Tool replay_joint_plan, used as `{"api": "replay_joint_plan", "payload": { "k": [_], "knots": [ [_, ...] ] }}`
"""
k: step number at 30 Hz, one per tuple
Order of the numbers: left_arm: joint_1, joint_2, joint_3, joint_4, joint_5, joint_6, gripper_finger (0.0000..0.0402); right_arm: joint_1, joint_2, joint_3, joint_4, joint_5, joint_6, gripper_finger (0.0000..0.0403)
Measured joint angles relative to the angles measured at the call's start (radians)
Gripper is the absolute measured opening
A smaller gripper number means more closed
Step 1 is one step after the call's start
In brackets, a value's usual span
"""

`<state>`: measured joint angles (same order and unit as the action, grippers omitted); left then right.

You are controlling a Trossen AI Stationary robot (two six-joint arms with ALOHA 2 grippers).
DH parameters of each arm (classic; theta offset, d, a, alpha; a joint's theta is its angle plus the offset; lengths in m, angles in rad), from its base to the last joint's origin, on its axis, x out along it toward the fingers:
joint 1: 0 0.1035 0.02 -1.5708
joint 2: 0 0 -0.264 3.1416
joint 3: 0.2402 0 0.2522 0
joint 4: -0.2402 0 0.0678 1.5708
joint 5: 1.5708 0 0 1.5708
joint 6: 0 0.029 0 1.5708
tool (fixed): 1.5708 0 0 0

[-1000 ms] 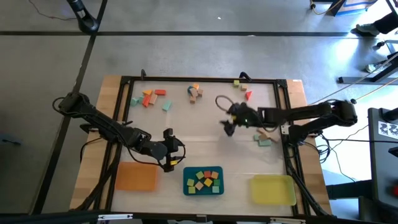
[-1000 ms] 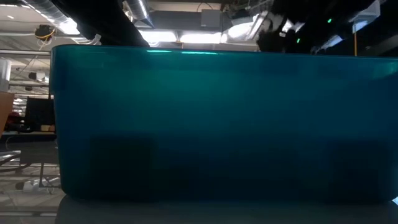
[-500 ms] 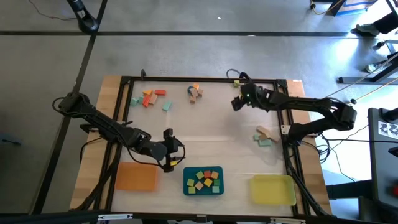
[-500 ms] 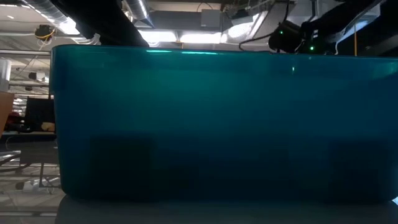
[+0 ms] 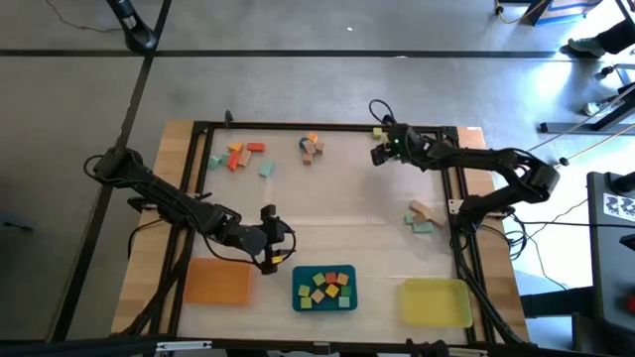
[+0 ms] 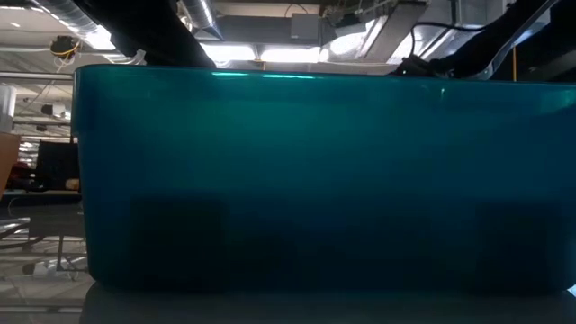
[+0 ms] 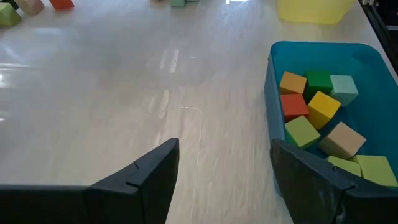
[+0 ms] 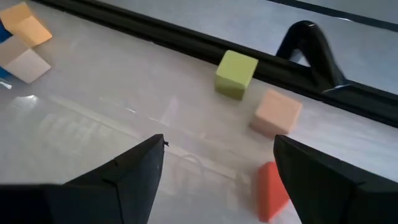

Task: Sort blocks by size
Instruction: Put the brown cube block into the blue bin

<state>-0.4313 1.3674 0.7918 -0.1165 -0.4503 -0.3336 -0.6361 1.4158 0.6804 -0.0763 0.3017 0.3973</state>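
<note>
The right jaws hang apart over a green block, a tan block and a red block at the desk's far edge; the left jaws wait apart beside the teal tray

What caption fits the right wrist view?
Open right gripper nears green, tan and red blocks.

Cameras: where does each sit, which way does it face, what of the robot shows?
High: overhead, straight down; both arms, left gripper, right gripper.
Low: table height, blocked by the teal tray; part of an arm above it.
Left wrist: faces the teal tray; own open fingers.
Right wrist: faces green block, tan block, red block; own open fingers.
Shared: teal tray in high, low, left wrist.
</note>
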Motion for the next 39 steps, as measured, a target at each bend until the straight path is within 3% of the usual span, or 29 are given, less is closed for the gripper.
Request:
{"api": "replay_joint_plan", "payload": {
  "k": [10,28,39],
  "knots": [
    [0.002,0.0,0.0,0.0,0.0,0.001,0.0237,-0.068,0.128,-0.001,0.106,0.02,0.017,0.0301],
    [0.009,0.0,0.0,-0.003,0.0,0.003,0.0237,-0.114,0.225,0.001,0.25,-0.011,0.01,0.0301],
    [0.009,0.0,0.0,-0.004,0.0,0.001,0.0237,-0.042,0.228,0.003,0.228,-0.126,-0.018,0.0301]
  ]
}}
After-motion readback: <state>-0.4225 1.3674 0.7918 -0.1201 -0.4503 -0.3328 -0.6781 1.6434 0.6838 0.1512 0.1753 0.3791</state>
